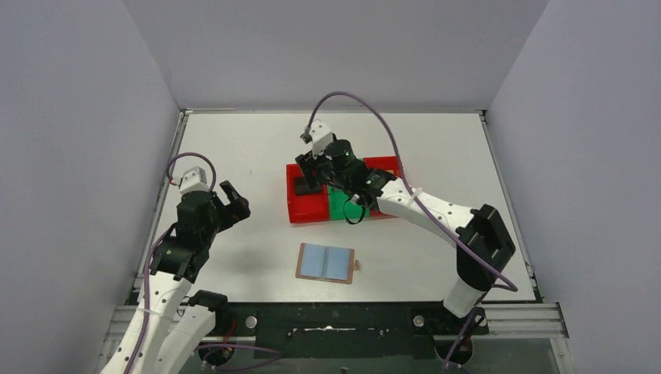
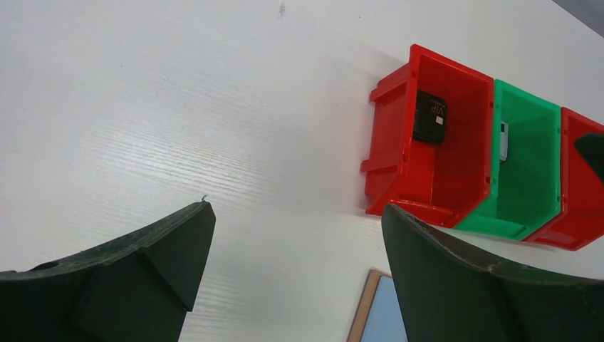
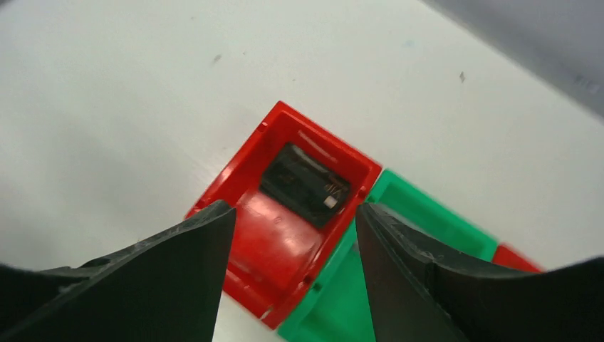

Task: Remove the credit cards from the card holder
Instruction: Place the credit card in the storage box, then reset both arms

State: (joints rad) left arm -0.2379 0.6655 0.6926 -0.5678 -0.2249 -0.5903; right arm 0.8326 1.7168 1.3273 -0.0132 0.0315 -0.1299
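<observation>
Over on the left, the left hand [image 1: 231, 202] hangs above the bare bench [image 1: 234, 140], well to the left of the row of bins [image 1: 343, 195]. Its fingers [image 2: 142, 278] are spread wide, with nothing between them, folks.

Moving along to the row itself: first up is the left red bin [image 2: 399, 164], and there's a black card [image 2: 429, 117] inside, lying at the bin's far end with light lettering on its face. Right above this bin hovers the right hand [image 1: 306, 175]. Its fingers [image 3: 178, 271] stand apart and empty, and the wrist view looks straight down between them at that black card [image 3: 305, 184] on the bin floor.

Just in front of the row, on the near side, the card holder [image 1: 326, 262] lies unfolded flat on the bench, grey-blue lining up and its tan tab poking out on the right. Whether any cards sit in its slots, I cannot tell from here.

Next, the green bin [image 2: 527, 192] touches the left red bin, and a pale card [image 2: 503, 140] leans against the wall they share. Last on the right, the right red bin [image 2: 577, 214] is pressed against the green bin, its contents hidden.
</observation>
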